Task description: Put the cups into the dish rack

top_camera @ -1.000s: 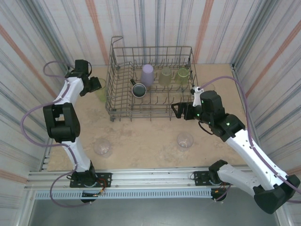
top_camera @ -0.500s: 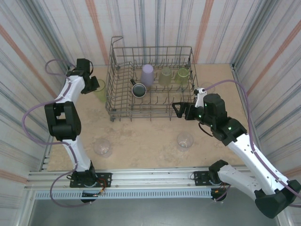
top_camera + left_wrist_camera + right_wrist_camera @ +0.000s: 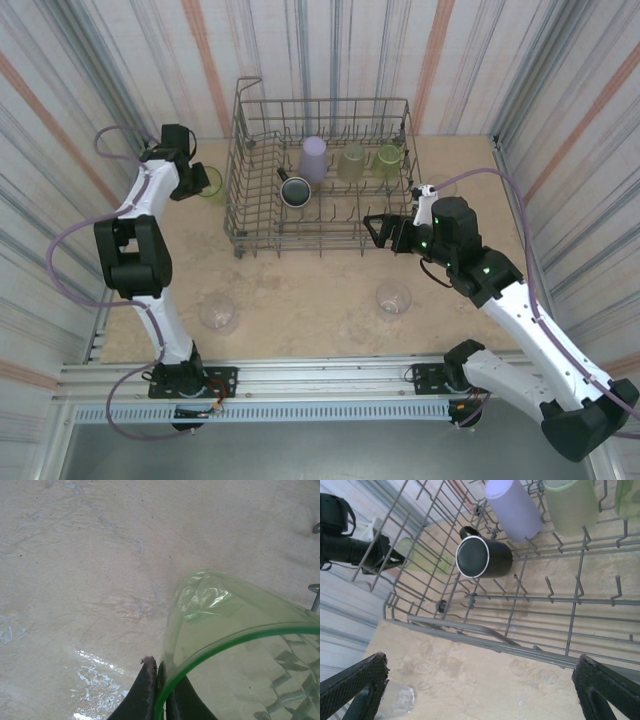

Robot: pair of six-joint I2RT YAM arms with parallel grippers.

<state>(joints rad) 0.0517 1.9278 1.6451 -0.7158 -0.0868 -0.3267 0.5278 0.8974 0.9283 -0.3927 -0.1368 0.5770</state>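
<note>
My left gripper (image 3: 199, 183) is shut on the rim of a translucent yellow-green cup (image 3: 211, 186), on the table just left of the dish rack (image 3: 240, 150). In the left wrist view the two dark fingers (image 3: 147, 690) pinch the cup (image 3: 225, 625) wall between them. A lavender cup (image 3: 314, 157) and two yellow-green cups (image 3: 351, 160) (image 3: 388, 158) stand in the rack's back row. My right gripper (image 3: 375, 232) hangs open and empty at the rack's front right edge. The right gripper (image 3: 481, 662) is over the rack's front rail (image 3: 470, 630).
A black mug (image 3: 294, 189) stands inside the rack. Two clear cups (image 3: 218, 313) (image 3: 394, 298) lie on the table in front of the rack. Striped walls close in both sides and the back. One clear cup (image 3: 397, 700) lies near my right gripper's left finger.
My left gripper has shut on the yellow-green cup's rim, and the cup has shifted slightly toward the back. The right arm has barely moved.
</note>
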